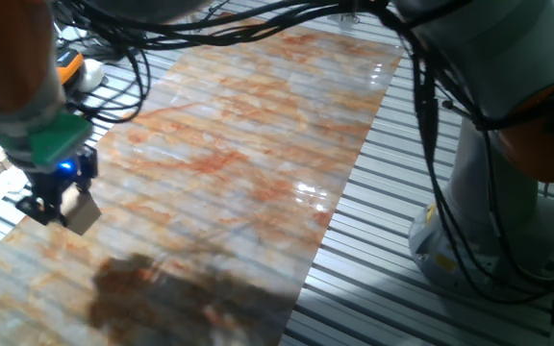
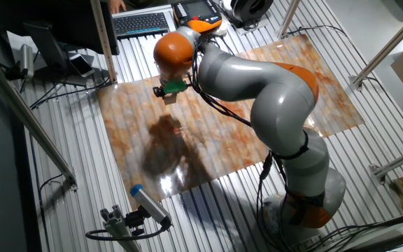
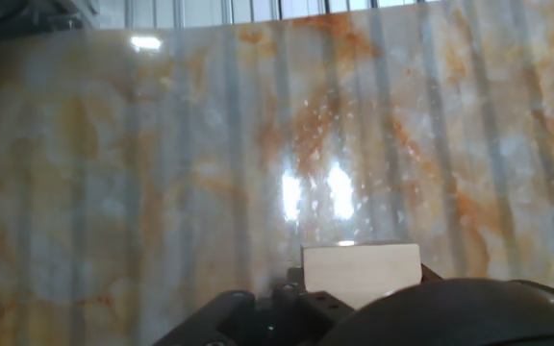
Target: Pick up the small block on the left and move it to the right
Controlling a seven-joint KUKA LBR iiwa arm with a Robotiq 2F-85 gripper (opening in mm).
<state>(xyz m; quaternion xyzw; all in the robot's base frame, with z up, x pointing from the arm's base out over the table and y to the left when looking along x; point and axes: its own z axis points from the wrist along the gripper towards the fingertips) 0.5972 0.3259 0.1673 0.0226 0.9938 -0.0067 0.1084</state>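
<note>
Writing: can't read any brand or label anywhere, everything's too blurry or small for that.
Gripper: the gripper [image 1: 63, 207] has its two black fingers clamped about half open on the small block [image 1: 84, 213], pinched right at the tips.
Block: one small block, light tan wood, held up off the marble-pattern board [image 1: 248, 135]; in the hand view it sits at about 6 o'clock of the picture [image 3: 361, 271].
Where over the board: in the other fixed view the gripper [image 2: 170, 96] hangs near the board's 11 o'clock corner, close to that edge.
Open room: the board looks bare all the way out toward 3 o'clock, loads of space, with only the arm's dark shadow [image 2: 170, 150] lying on it.
Edges: slatted metal table [image 1: 392, 192] shows past the board's edges.
Count: one arm [image 2: 257, 77], one block, one board, one keyboard [image 2: 142, 23] at 12 o'clock off the board.
</note>
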